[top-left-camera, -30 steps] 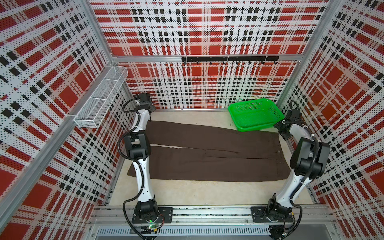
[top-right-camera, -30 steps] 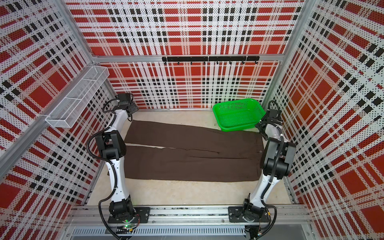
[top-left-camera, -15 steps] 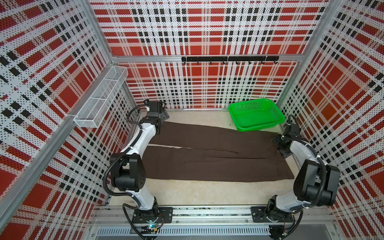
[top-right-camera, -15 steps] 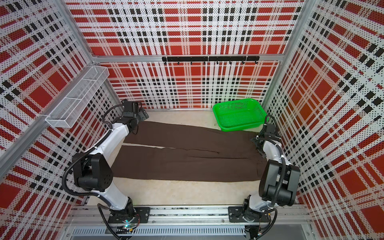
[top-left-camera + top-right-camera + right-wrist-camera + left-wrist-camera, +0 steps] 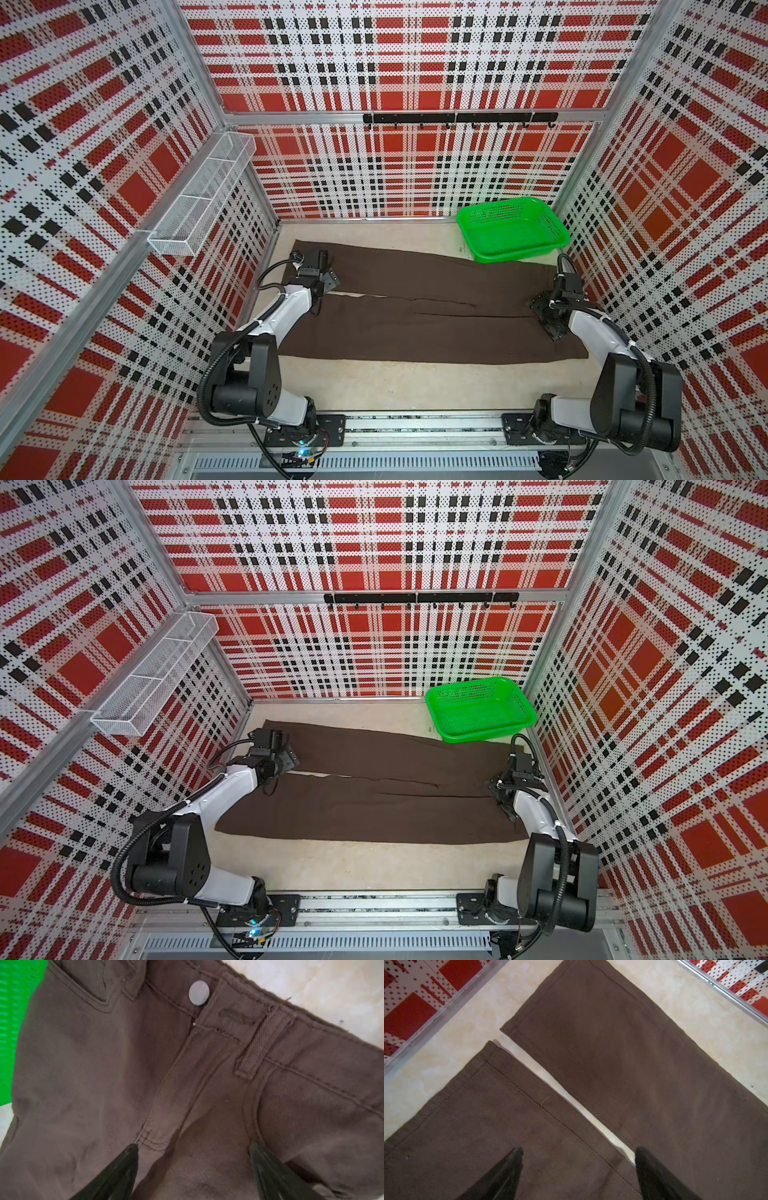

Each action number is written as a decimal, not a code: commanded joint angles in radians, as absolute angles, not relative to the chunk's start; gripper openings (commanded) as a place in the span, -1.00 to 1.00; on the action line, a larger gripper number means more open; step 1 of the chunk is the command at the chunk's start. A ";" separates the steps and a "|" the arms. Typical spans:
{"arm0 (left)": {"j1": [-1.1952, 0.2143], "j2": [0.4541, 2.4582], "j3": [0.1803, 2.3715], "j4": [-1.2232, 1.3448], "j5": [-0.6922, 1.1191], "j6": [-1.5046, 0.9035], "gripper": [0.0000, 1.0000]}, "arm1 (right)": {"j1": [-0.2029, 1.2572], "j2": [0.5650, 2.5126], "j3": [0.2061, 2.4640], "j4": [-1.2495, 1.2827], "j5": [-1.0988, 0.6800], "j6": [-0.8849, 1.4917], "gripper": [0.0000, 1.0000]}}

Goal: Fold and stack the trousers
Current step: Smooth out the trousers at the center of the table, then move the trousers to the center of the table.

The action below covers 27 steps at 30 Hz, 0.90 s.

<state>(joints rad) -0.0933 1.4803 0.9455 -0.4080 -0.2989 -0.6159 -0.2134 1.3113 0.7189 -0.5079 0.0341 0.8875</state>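
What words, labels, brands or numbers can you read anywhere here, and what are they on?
No readable text anywhere.
The trousers show no label, and their waistband button is blank.
The green basket carries no print.
A small dark mark on the table beside the basket is too small to read.

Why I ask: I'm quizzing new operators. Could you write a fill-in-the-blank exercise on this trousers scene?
1. The trousers lie spread flat, not yet ____.
2. The basket in the far corner is coloured ____.
3. The button on the waistband shows in the ____ wrist view.
4. The left gripper and the right gripper both hover over the cloth with their jaws ____.

Missing words: folded; green; right; open.
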 commanded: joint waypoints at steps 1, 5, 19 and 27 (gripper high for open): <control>-0.098 1.450 0.922 -0.375 -0.285 -0.647 0.75 | -0.213 1.295 0.712 -0.493 0.039 0.890 0.74; -0.083 1.447 0.896 -0.359 -0.268 -0.647 0.73 | -0.212 1.285 0.714 -0.506 0.041 0.885 0.74; -0.060 1.467 0.858 -0.328 -0.234 -0.614 0.69 | -0.213 1.310 0.773 -0.540 0.024 0.868 0.72; -0.074 1.466 0.809 -0.321 -0.218 -0.627 0.60 | -0.212 1.318 0.748 -0.561 -0.005 0.849 0.63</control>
